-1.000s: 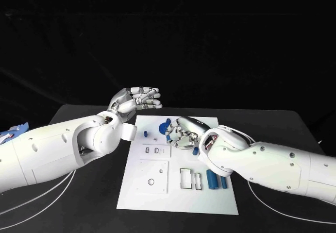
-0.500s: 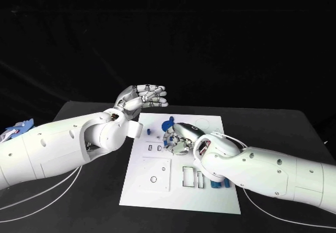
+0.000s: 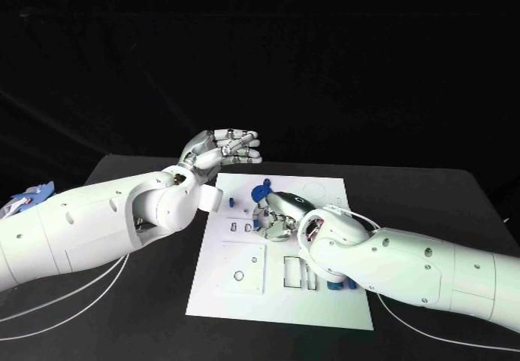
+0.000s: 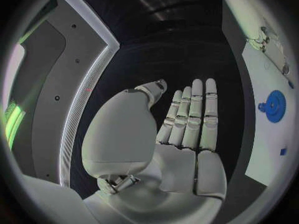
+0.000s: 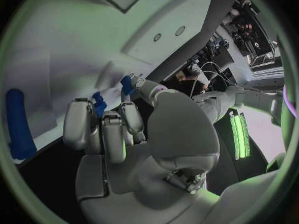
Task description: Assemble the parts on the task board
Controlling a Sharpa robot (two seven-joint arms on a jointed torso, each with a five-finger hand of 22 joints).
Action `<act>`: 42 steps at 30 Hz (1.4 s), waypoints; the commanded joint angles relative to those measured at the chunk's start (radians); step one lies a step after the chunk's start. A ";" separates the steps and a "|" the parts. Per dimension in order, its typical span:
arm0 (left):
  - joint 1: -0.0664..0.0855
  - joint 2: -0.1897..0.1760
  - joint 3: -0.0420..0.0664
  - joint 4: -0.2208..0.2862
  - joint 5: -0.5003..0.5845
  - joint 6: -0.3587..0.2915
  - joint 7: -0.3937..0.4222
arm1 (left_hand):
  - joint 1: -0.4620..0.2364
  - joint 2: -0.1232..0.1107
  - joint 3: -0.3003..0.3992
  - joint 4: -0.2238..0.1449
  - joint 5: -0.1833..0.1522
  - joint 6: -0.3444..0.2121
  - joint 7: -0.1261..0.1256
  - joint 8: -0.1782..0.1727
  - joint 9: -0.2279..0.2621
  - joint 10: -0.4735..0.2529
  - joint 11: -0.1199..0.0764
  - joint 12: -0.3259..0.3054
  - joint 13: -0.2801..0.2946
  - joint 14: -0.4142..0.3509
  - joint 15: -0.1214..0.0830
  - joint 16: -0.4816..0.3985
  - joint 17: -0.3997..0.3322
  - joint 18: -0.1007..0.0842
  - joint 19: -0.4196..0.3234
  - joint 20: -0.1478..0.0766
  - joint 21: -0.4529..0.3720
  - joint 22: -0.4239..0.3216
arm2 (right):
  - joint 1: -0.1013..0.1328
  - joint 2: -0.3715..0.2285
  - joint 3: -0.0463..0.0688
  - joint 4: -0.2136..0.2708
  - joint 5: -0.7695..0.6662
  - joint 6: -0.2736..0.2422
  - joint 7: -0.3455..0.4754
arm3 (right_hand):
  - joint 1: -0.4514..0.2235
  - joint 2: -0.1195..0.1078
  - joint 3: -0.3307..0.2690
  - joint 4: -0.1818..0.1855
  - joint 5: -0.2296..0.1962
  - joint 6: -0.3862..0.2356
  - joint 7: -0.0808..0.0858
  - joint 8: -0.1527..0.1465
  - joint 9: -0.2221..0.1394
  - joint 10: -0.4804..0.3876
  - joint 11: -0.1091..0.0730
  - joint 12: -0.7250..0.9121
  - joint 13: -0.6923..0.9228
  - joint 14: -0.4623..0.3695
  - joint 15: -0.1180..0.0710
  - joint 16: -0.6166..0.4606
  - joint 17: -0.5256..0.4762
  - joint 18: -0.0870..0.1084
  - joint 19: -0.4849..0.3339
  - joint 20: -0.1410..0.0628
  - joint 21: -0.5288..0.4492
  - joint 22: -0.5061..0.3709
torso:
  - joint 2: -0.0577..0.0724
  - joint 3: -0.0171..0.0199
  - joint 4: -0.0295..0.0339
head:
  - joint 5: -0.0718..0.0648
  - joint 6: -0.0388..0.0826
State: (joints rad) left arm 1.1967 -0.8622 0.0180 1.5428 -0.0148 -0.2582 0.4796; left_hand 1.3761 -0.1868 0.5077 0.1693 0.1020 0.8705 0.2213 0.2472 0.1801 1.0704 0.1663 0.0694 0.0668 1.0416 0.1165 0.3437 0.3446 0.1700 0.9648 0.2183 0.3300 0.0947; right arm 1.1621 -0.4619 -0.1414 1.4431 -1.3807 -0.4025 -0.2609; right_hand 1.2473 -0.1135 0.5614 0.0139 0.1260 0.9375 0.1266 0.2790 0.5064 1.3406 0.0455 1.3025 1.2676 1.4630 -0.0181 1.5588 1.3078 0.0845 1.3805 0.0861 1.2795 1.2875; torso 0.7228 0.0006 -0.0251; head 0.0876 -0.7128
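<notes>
Left hand (image 3: 222, 150) raised above the table (image 3: 130, 301) beyond the task board's (image 3: 271, 308) far left corner, fingers (image 4: 193, 114) straight, close together, holding nothing; barely shifted over 1 s. Blue gear-like part (image 3: 260, 192) standing near the board's far edge. Right hand (image 3: 279, 218) held above mid-board, fingers (image 5: 102, 129) curled; grasp cannot be told. Blue cylinder (image 3: 336, 284) beside the right forearm. Probable seating step.

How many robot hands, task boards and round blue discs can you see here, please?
hands: 2, the left hand and the right hand
task board: 1
round blue disc: 1
total: 4
</notes>
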 commanded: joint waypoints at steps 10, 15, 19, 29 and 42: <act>0.001 0.000 0.001 0.001 0.000 0.008 0.003 | 0.010 0.003 0.001 -0.008 -0.006 -0.004 0.015 -0.005 0.001 -0.002 0.006 -0.003 0.001 -0.006 -0.001 0.001 0.001 0.013 -0.003 0.001 0.001 -0.002 | -0.010 0.012 -0.003 -0.022 -0.013 0.015 -0.002 | -0.010 -0.001 -0.003 0.006 0.000 -0.005 -0.003 0.031 0.040 -0.011 -0.003 -0.013 -0.007 0.099 -0.007 -0.002 0.224 0.000 -0.008 -0.004 -0.009 -0.005 | 0.001 0.0002 -0.0004 | 0.000 -0.008; 0.001 -0.001 0.001 0.002 0.000 0.008 0.002 | 0.010 0.003 0.001 -0.008 -0.006 -0.004 0.015 -0.005 0.001 -0.002 0.006 -0.003 0.001 -0.006 -0.001 0.001 0.001 0.013 -0.003 0.001 0.001 -0.002 | -0.011 0.014 -0.004 -0.026 -0.012 0.016 0.000 | -0.010 -0.001 -0.003 0.006 0.000 -0.005 -0.003 0.031 0.040 -0.011 -0.003 -0.013 -0.007 0.099 -0.007 -0.002 0.224 0.000 -0.008 -0.004 -0.009 -0.005 | 0.001 0.0008 -0.0010 | 0.001 -0.010; 0.001 -0.001 0.001 0.002 0.000 0.009 0.002 | 0.010 0.003 0.001 -0.008 -0.006 -0.004 0.015 -0.005 0.001 -0.002 0.006 -0.003 0.001 -0.006 -0.001 0.001 0.001 0.013 -0.003 0.001 0.001 -0.002 | -0.012 0.016 -0.004 -0.029 -0.012 0.019 0.001 | -0.010 -0.001 -0.003 0.006 0.000 -0.005 -0.003 0.031 0.040 -0.011 -0.003 -0.013 -0.007 0.099 -0.007 -0.002 0.224 0.000 -0.008 -0.004 -0.009 -0.005 | 0.001 0.0005 -0.0003 | 0.001 -0.011; 0.001 -0.003 0.001 0.002 0.000 0.009 0.001 | 0.010 0.003 0.001 -0.008 -0.006 -0.004 0.015 -0.005 0.001 -0.002 0.006 -0.003 0.001 -0.006 -0.001 0.001 0.001 0.013 -0.003 0.001 0.001 -0.002 | -0.015 0.018 -0.005 -0.034 -0.012 0.027 0.002 | -0.013 -0.007 -0.004 0.006 -0.001 -0.017 0.001 0.028 0.037 -0.015 0.000 -0.016 -0.009 0.098 -0.005 -0.002 0.224 0.001 -0.011 -0.003 -0.015 -0.009 | 0.000 0.0000 -0.0008 | 0.002 -0.015; 0.001 -0.005 0.001 0.003 0.000 0.012 -0.002 | 0.010 0.005 0.003 -0.012 -0.006 -0.004 0.015 -0.005 0.002 -0.002 0.007 -0.004 0.001 -0.008 -0.001 -0.001 0.004 0.013 -0.004 0.001 0.002 -0.002 | -0.016 0.017 -0.005 -0.032 -0.016 0.028 0.004 | -0.019 -0.024 -0.007 0.005 -0.005 -0.040 0.011 0.019 0.029 -0.027 0.009 -0.026 -0.018 0.098 0.002 -0.003 0.222 0.001 -0.013 0.001 -0.021 -0.012 | 0.001 0.0001 -0.0001 | 0.000 -0.016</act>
State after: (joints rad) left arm 1.1968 -0.8675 0.0180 1.5435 -0.0148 -0.2576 0.4744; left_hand 1.3804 -0.1826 0.5133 0.1638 0.1020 0.8705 0.2213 0.2472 0.1812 1.0705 0.1663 0.0694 0.0664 1.0416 0.1165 0.3437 0.3475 0.1700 0.9648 0.2183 0.3300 0.0935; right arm 1.1515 -0.4437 -0.1427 1.4134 -1.3853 -0.4023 -0.2488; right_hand 1.2315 -0.1296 0.5583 0.0164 0.1237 0.9022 0.1404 0.3067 0.5366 1.3200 0.0538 1.2806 1.2497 1.4630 -0.0181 1.5588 1.3075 0.0847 1.3729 0.0862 1.2625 1.2765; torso 0.7233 0.0010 -0.0256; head 0.0875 -0.7281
